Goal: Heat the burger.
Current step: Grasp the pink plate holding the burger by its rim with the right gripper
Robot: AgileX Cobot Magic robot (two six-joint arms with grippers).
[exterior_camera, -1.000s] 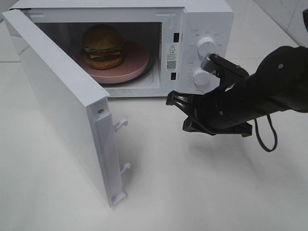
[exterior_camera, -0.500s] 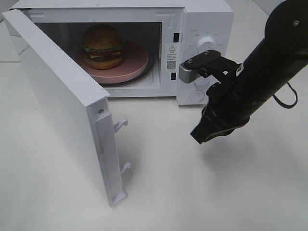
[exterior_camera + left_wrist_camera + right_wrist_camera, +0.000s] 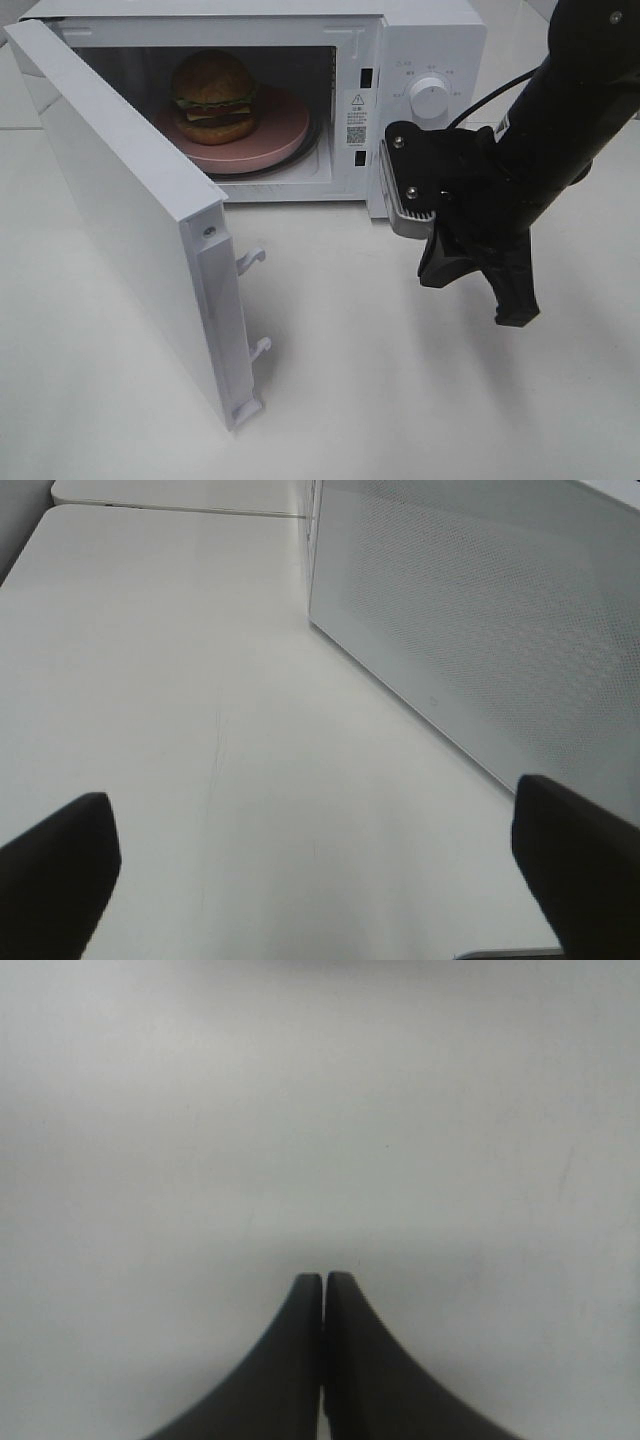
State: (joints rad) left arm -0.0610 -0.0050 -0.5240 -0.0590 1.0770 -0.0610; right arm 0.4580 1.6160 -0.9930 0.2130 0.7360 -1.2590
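Right gripper [image 3: 323,1285] hung pinched shut and empty at centre right; the burger [image 3: 212,97] sat on its plate [image 3: 290,130] inside the microwave [image 3: 430,40], upper left. With the door [image 3: 130,230] open, closing and starting were left.

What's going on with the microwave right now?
The burger sits on the pink plate inside the microwave, whose door stands wide open, so heating has not started. The right arm hangs in front of the control panel with its jaws shut and empty, pointing down at the table. The left jaws are open, holding nothing, beside a meshed white panel, probably the door's outer face.
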